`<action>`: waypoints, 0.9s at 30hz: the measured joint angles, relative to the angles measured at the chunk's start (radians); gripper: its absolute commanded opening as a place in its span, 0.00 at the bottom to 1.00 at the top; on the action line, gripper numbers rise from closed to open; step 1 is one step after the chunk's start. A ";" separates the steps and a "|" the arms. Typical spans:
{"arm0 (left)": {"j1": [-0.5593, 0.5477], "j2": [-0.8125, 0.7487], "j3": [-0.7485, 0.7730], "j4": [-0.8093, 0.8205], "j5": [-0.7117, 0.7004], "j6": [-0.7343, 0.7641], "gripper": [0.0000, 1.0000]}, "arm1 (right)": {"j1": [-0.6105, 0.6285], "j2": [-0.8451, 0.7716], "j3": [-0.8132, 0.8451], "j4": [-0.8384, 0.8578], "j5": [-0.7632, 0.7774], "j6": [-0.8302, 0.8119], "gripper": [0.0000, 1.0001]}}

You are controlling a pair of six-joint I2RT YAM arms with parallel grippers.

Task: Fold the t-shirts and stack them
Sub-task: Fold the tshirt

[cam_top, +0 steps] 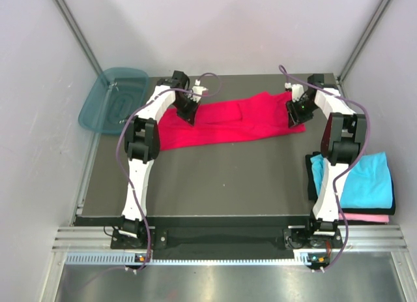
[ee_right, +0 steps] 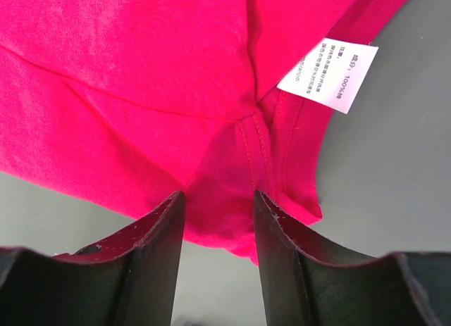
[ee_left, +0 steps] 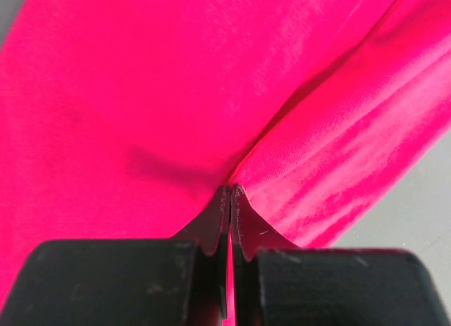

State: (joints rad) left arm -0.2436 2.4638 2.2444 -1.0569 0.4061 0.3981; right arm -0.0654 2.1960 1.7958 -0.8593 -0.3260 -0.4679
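Soft, even light from overhead leaves only faint shadows under the arms on the dark table (cam_top: 221,178), and the metal sheet (cam_top: 221,286) at the near edge shows a pale sheen. Up close the red t-shirt (ee_left: 141,93) glows saturated, with a dim shadow beside the left gripper (ee_left: 230,191). The print on the white tag (ee_right: 328,76) is legible.

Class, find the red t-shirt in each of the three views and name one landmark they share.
Top external: red t-shirt lies across the far half of the table.
Left wrist: shirt fills nearly the whole picture.
Right wrist: shirt covers the upper left.
Shared landmark: the grey table beside the shirt's edge.
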 measured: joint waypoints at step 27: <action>0.004 -0.041 0.000 0.097 -0.267 -0.019 0.28 | 0.013 -0.016 0.071 0.059 -0.002 0.008 0.46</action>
State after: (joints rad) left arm -0.2398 2.4226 2.2444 -0.9600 0.1390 0.3786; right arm -0.0521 2.1796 1.8664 -0.8005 -0.3279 -0.4595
